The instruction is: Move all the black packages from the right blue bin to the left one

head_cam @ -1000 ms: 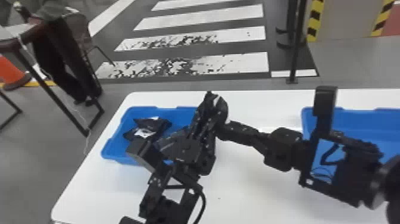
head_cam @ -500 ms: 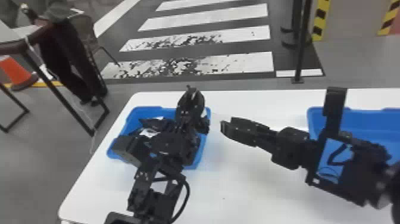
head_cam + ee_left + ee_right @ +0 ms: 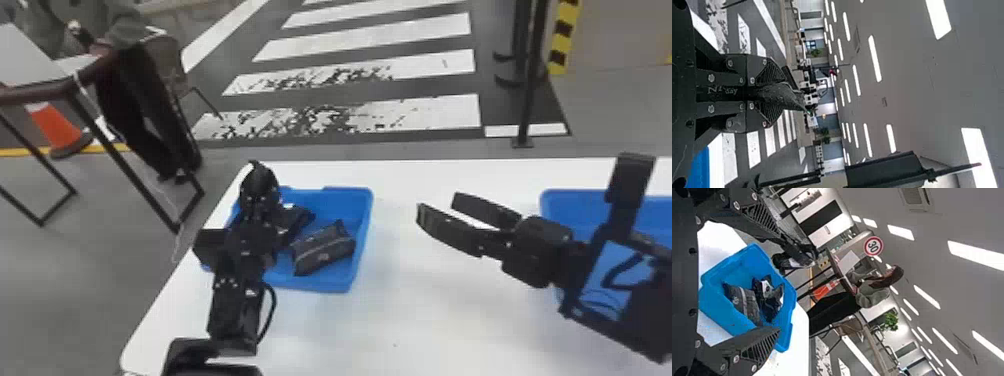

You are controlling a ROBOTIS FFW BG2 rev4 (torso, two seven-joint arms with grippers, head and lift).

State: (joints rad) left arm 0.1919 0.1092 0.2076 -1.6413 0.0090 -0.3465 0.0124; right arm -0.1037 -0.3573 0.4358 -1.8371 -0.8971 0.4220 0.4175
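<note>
The left pincer (image 3: 259, 184) is nearly closed and empty near the left bin (image 3: 332, 284) with black packages (image 3: 325, 250) in it; the right pincer (image 3: 438, 206) is open

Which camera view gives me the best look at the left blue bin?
The right wrist view: the left blue bin shows there with black packages inside, little covered. In the head view, the left arm hides its left part. The left wrist view has a blue strip; I cannot tell which bin.
</note>
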